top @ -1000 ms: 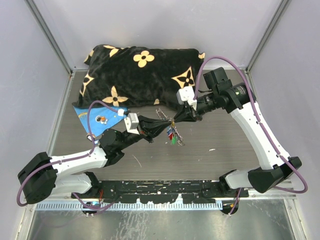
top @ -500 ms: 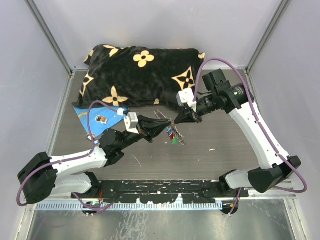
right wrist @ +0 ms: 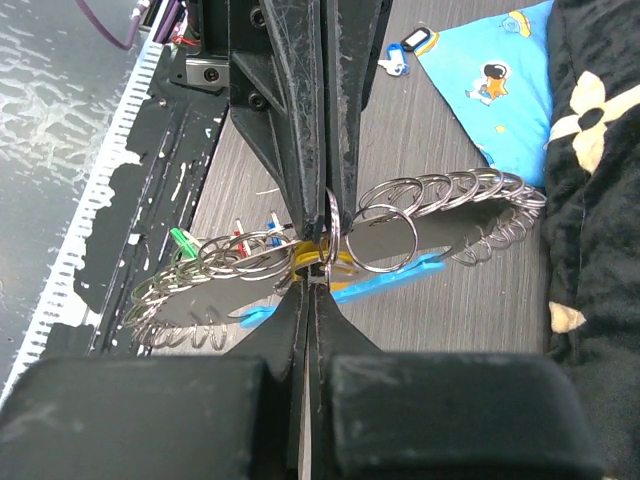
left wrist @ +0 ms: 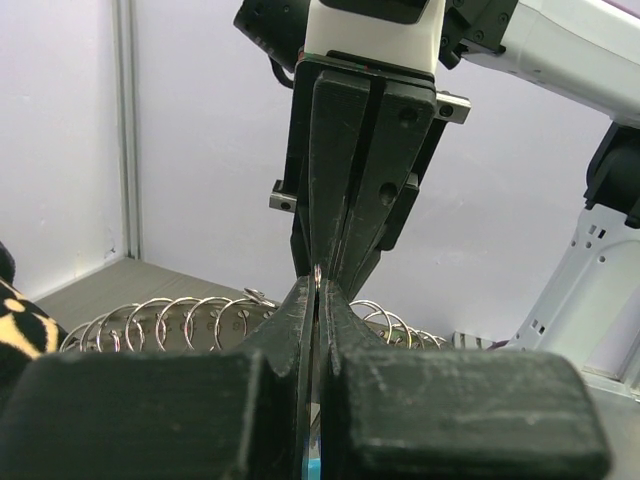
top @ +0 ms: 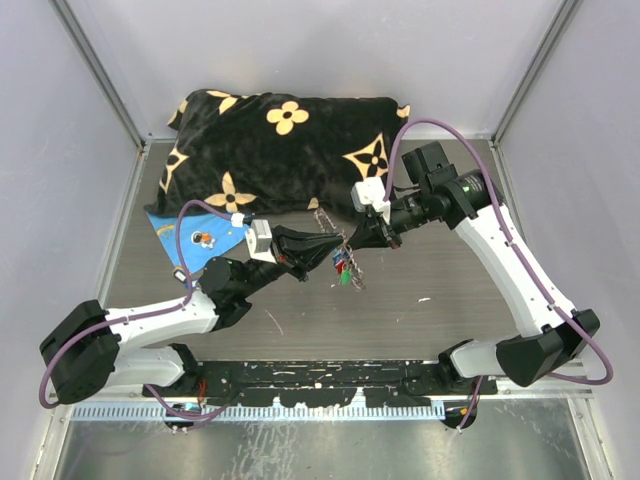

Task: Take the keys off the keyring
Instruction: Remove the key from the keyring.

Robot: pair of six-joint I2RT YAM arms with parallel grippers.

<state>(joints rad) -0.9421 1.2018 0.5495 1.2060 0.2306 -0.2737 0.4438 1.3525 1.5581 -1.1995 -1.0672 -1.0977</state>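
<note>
- The pillow [top: 285,150], black with gold flowers, lies across the back of the table [top: 450,300]
- A blue cloth [top: 195,232] with an astronaut print lies flat at the pillow's front left corner, touching its front edge
- The left arm reaches in from the near left and passes in front of the pillow
- The left gripper [top: 323,247] sits just in front of the pillow's front edge, near its middle, with its fingers pressed together on a wire ring of the keyring
- The keyring [right wrist: 400,200], a chain of grey wire rings with a light-blue section [right wrist: 385,283], hangs just in front of the pillow between the two grippers; it is lifted at the pinch, and whether its drooping ends touch the table cannot be told
- The keys [top: 342,270] dangle in a small bunch under the pinch, on the side away from the pillow; red and green heads show in the right wrist view
- The right gripper [top: 353,240] comes in from the pillow's right end and meets the left gripper tip to tip, with its fingers closed tight on the same stretch of the keyring
</note>
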